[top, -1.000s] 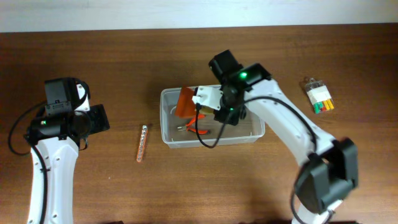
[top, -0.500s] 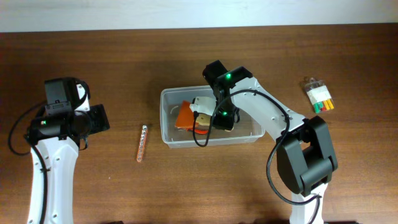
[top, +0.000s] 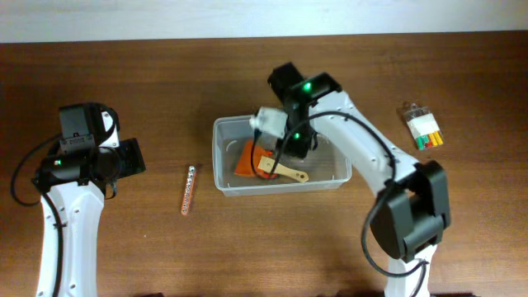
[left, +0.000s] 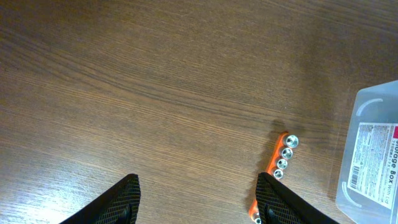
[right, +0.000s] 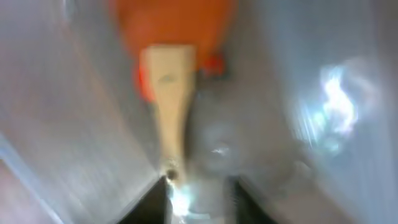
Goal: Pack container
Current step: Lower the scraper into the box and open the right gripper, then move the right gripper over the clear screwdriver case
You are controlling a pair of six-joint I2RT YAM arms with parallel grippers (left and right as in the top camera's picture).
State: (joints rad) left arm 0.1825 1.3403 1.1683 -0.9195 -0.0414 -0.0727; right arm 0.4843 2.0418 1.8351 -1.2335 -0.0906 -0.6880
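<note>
Light falls evenly from above in the overhead view. The brown surface (top: 148, 74) is sharp, with only soft, short shadows under the arms, and a small green lamp glows on the right arm (top: 307, 85). The left wrist view is crisp too, with distinct wood grain and a faint sheen toward the lower left. There the left fingers (left: 118, 199) show as dark shapes at the bottom edge. The right wrist view is badly smeared and out of focus: white glare flares on the container (right: 336, 99) wall, and the pale handle (right: 169, 93) has no firm edges.
</note>
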